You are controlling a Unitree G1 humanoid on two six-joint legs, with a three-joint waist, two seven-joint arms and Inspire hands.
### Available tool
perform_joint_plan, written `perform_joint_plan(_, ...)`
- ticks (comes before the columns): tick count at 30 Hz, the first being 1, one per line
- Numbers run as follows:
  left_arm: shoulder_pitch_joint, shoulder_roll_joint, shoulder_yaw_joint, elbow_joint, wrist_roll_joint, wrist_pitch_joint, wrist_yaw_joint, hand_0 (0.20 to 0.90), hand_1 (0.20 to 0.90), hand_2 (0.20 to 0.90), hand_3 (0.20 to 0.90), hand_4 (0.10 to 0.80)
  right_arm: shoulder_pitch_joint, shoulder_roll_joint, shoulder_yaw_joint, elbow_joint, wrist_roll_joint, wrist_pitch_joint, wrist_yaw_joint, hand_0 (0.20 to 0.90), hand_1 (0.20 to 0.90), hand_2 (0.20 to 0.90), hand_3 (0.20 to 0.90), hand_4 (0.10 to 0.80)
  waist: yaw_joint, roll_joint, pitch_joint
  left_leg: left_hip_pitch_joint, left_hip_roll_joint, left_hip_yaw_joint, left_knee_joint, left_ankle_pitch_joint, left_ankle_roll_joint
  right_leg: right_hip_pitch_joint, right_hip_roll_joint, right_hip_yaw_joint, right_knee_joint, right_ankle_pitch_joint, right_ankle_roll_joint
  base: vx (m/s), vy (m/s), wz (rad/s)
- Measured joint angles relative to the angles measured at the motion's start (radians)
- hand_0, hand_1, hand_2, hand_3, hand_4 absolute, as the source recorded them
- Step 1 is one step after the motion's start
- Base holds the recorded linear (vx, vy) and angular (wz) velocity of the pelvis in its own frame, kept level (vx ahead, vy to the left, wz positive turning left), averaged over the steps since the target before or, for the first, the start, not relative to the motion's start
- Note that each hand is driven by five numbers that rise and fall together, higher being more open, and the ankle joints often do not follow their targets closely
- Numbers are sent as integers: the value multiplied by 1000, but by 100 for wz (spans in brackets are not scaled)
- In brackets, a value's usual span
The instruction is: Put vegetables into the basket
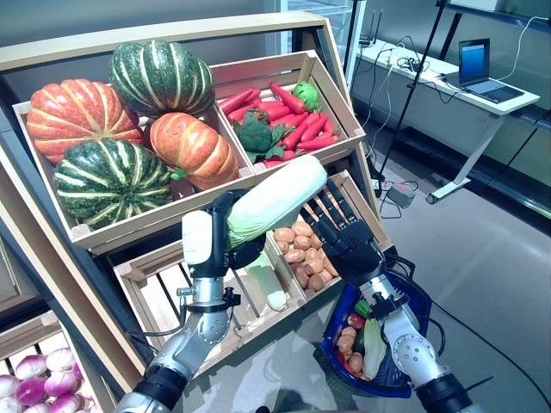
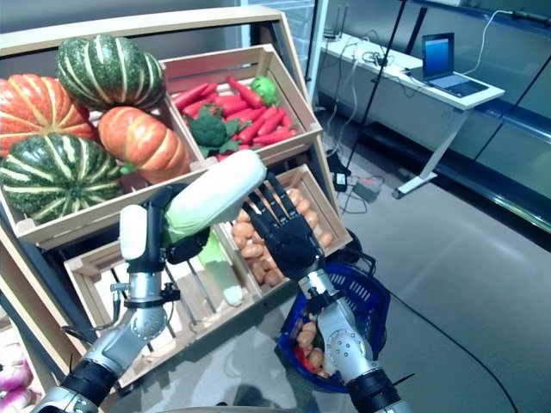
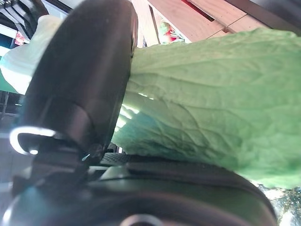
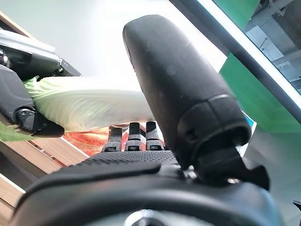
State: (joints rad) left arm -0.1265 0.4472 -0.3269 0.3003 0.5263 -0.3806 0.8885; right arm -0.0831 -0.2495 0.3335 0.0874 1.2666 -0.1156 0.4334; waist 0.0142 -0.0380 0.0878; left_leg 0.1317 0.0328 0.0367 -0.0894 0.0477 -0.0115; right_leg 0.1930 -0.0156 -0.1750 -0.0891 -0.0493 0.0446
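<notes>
My left hand (image 1: 222, 232) is shut on a long pale-green napa cabbage (image 1: 274, 200) and holds it up in front of the wooden stand, tilted with its white end up and to the right. Its leafy green end shows close in the left wrist view (image 3: 216, 108). My right hand (image 1: 344, 237) is open with straight fingers just below the cabbage's white end, above the blue basket (image 1: 419, 301) on the floor. The cabbage also shows past its fingers in the right wrist view (image 4: 89, 103). The basket holds small orange, red and green vegetables (image 1: 353, 335).
The wooden stand (image 1: 155, 34) with sloped crates fills the left and middle. A crate of small brown potatoes (image 1: 301, 249) lies right behind my right hand. A white desk (image 1: 465, 86) with a laptop stands at the far right. Grey floor lies to the right of the basket.
</notes>
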Motion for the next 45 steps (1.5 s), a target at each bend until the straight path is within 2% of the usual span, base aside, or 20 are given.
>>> perform_joint_plan(18,0,0,0,0,31,0,32,300,300,300,300,400,0,26,-1,0,0,-2,0,900,900,900,900,800,0,-1,-1,0,0,14,0,-1,1,-6,-1,7,0,4,0,-3,2,-1)
perform_joint_plan(29,0,-4,-6,-6,28,-36,6,300,300,300,300,400,-20,18,-2,-15,-2,-38,-17,900,900,900,900,800,2,-1,-1,-1,0,14,0,-1,1,-7,-1,7,0,4,0,0,0,0)
perform_joint_plan(39,-4,-4,-79,-8,29,-61,-30,300,300,300,300,400,-77,4,-7,-14,-4,-78,-62,900,900,900,900,800,3,-1,-1,-2,0,13,0,-1,1,-8,-1,7,0,4,0,0,0,0)
perform_joint_plan(45,-7,-3,-90,-8,29,-66,-35,300,300,300,300,400,-77,3,-9,-14,-4,-81,-64,900,900,900,900,800,3,-1,-1,-2,0,12,0,-1,1,-8,0,6,0,4,0,0,0,0)
